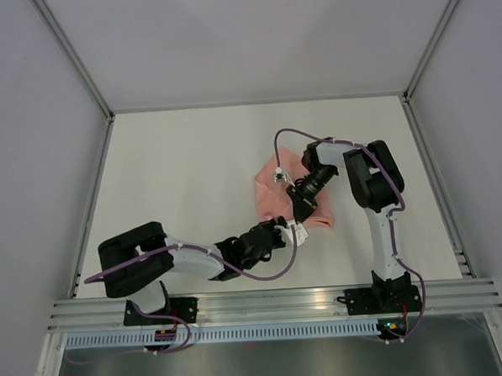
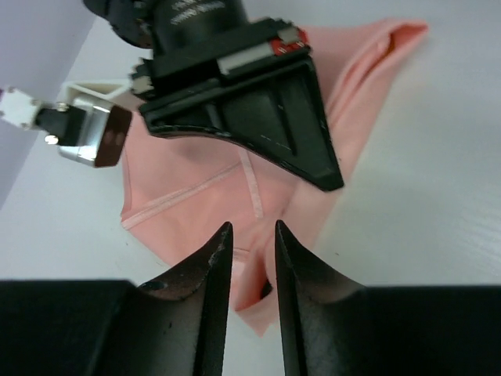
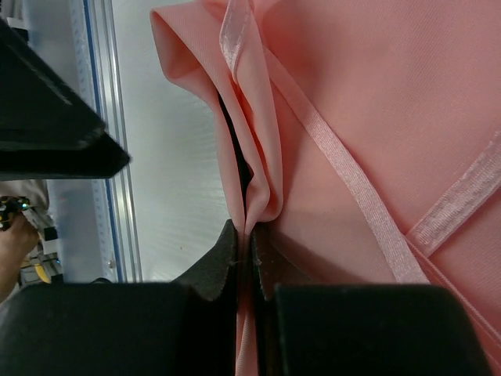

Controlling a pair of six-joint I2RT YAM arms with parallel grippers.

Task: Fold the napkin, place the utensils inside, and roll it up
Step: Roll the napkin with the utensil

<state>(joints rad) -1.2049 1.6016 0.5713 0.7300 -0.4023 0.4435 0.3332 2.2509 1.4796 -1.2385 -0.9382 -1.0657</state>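
Right gripper (image 3: pixel 244 235) is pinching a raised fold of the napkin (image 3: pixel 376 94), its two black fingers pressing together with the cloth squeezed between them. Left gripper (image 2: pixel 252 231) is hovering at the napkin's near edge with its jaws standing only a narrow way apart, pink cloth showing through the gap; whether the fingers are touching the cloth cannot be told. In the overhead view the napkin (image 1: pixel 268 195) is lying on the white table (image 1: pixel 190 157), right of centre, with the right gripper (image 1: pixel 302 205) reaching onto it from the far side and the left gripper (image 1: pixel 289 231) meeting it from the near side. The cloth is showing as pale salmon pink, plain and soft, bunching into long pleats, with narrow hem bands crossing its flatter part.
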